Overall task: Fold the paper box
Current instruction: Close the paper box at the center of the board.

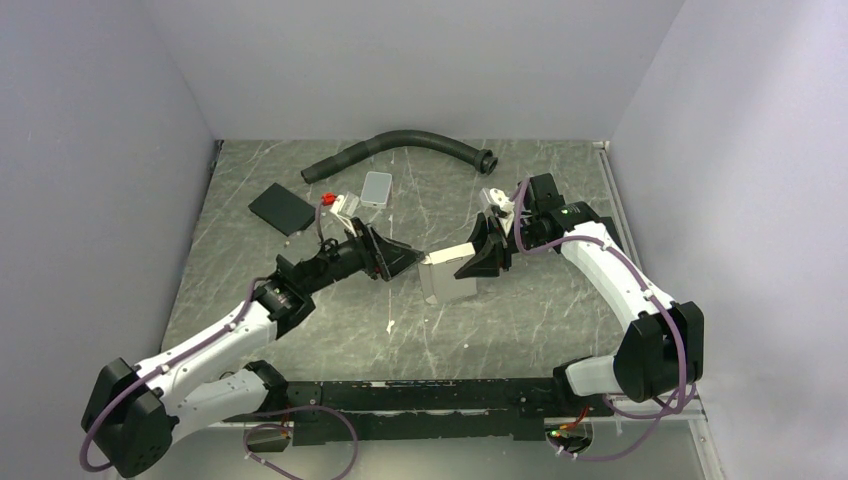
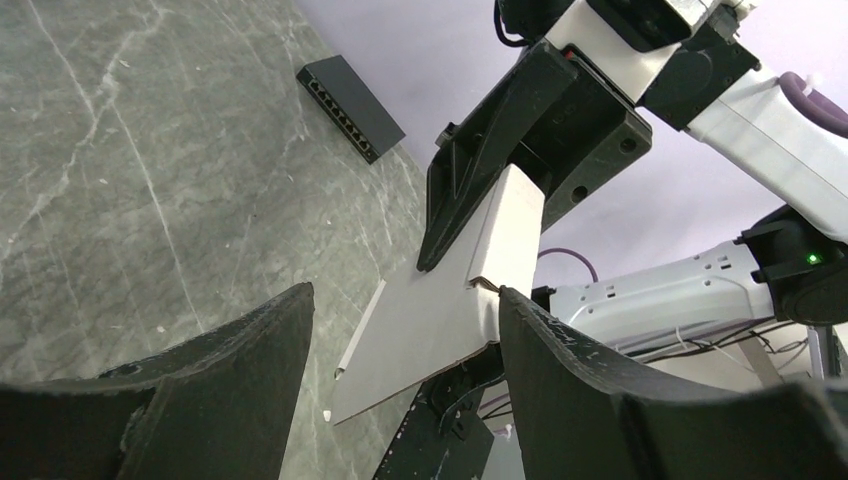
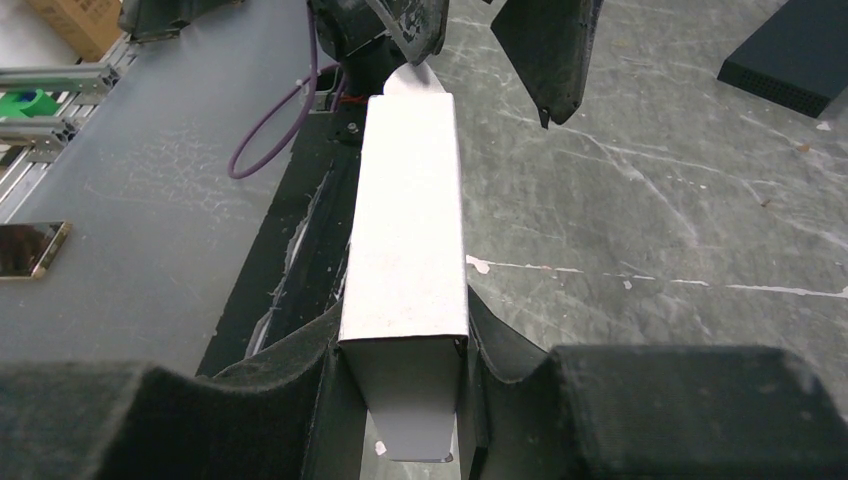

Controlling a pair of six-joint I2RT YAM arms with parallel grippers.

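Your right pincer clamps the paper box by its broad faces at the lower centre of the right wrist view. The white carton runs up the frame, away from the fingers. From overhead you see the box just right of the middle of the table, one end in that grip and the other pointing toward the left pincer. That pincer stands released. In your left wrist view its two dark fingers flank the carton's near end at the bottom of the frame, the right-hand one close against a creased edge; you cannot tell whether it touches. The black pad, grey tile and dark hose lie in the upper part of the overhead frame, well apart from the box.
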